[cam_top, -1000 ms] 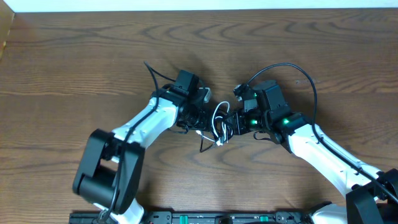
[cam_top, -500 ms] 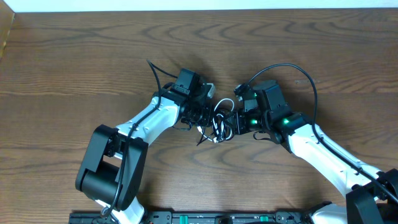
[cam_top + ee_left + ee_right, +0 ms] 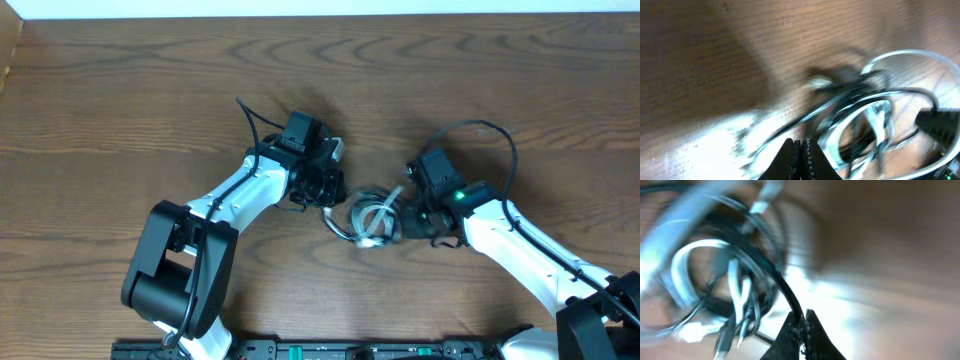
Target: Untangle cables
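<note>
The cables lie as one tangle of white loops (image 3: 375,215) and black strands (image 3: 340,228) on the table between my two grippers. My left gripper (image 3: 327,195) sits at the tangle's left edge. In the left wrist view it (image 3: 800,144) is shut, and blurred strands run from its tips to the white loop (image 3: 880,112); which cord it pinches is too blurred to tell. My right gripper (image 3: 405,215) is at the tangle's right edge. In the right wrist view it (image 3: 802,317) is shut on the black cable (image 3: 780,285), with the white loop (image 3: 687,255) beyond.
The wooden table (image 3: 150,100) stretches all round the tangle. The right arm's thick black cable (image 3: 480,128) arches behind its wrist, and the left arm's own cable (image 3: 248,118) sticks out behind its wrist. The table's far edge (image 3: 320,16) runs along the top.
My left gripper has shut at the tangle's left edge. My right gripper has pulled right and toward the front, dragging the tangle that way and spreading its loops flatter.
</note>
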Tool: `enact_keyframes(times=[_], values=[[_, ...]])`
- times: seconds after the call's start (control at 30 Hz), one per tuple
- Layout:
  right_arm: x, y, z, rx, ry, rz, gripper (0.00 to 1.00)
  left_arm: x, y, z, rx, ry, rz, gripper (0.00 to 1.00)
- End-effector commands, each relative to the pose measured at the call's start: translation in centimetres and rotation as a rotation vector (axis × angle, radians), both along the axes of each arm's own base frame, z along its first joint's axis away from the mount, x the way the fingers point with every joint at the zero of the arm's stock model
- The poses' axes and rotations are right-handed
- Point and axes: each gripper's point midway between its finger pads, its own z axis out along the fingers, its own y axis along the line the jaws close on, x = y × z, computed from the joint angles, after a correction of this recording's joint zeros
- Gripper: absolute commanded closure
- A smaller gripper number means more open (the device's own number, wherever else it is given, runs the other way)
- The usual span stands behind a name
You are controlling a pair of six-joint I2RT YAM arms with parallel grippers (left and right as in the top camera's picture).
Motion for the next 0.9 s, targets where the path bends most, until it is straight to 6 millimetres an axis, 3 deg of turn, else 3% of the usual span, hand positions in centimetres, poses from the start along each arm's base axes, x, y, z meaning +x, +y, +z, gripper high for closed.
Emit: enact_keyframes(times=[0.0,0.07,0.2,0.27,0.33,0.53,0.87], values=[[1.5,-5.4,0.8,-0.284,-0.110,-0.141,0.99,-0.3,0.2,-0.3,0.002,0.019,-0.001,0.92],[1.4,-5.5,0.8,-0.291,-0.108,-0.143,0.99,-0.5,0.2,-0.4,0.005,0.025,-0.001,0.92],[1.7,-1.5,0.5,-0.082,-0.084,-0.077,0.98,-0.8,0.0,-0.2,-0.013,0.042,-0.007,0.90],[1.7,0.5,0.7,0.020,-0.072,-0.049,0.99,-1.1,-0.5,0.2,-0.049,0.058,-0.018,0.71],[1.8,1.4,0.9,0.070,-0.068,-0.038,0.97,-1.6,-1.2,0.6,-0.093,0.076,-0.035,0.64],[1.7,1.6,0.9,0.077,-0.064,-0.036,0.96,-2.7,-2.3,0.3,-0.079,0.072,-0.086,0.64],[1.7,1.5,0.9,0.077,-0.062,-0.035,0.97,-2.8,-3.4,-2.8,0.011,0.032,-0.128,0.64]])
